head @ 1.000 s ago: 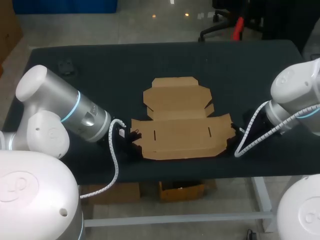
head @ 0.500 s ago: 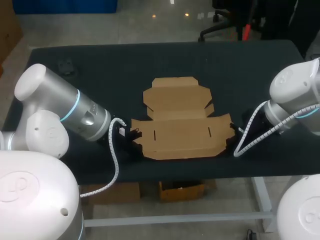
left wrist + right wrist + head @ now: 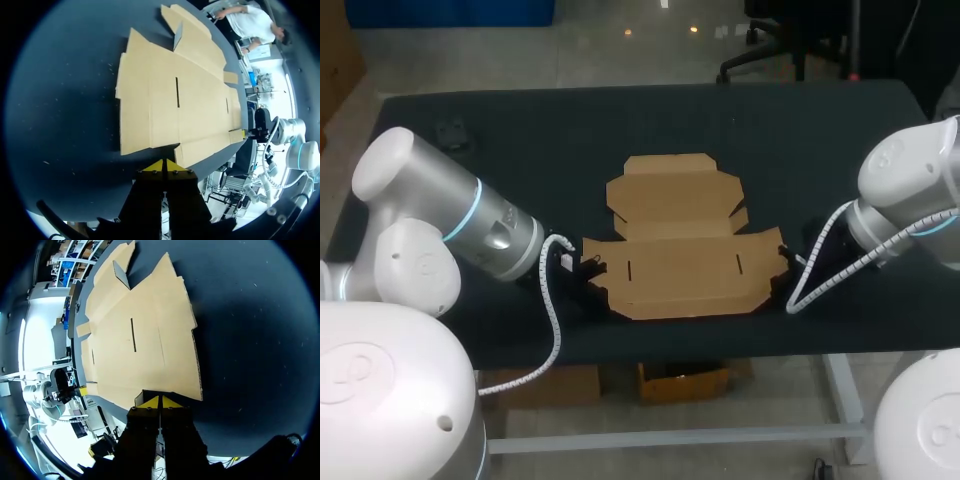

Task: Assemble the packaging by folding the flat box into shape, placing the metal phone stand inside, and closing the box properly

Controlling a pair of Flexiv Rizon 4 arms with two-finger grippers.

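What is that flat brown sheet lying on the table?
It is an unfolded cardboard box, plain brown, lying flat near the dark table's front edge. It has creased panels, notched flaps and two thin slots in its wide panel. One small far flap stands up. The left pincer and right pincer, both closed, sit at its two ends; contact is unclear.

A wide, rectangular worktop (image 3: 520, 170) with a matte black surface is seen from above, its long edges running across the head view. Pale specks and bits of lint are scattered over this dark surface, as is shown in both wrist views. Near the worktop's far left corner, a small, dark, squarish object (image 3: 450, 135) is laid flat, a little in from both edges and well apart from the worktop's middle. What the object is cannot be told, as it is too small and dim.
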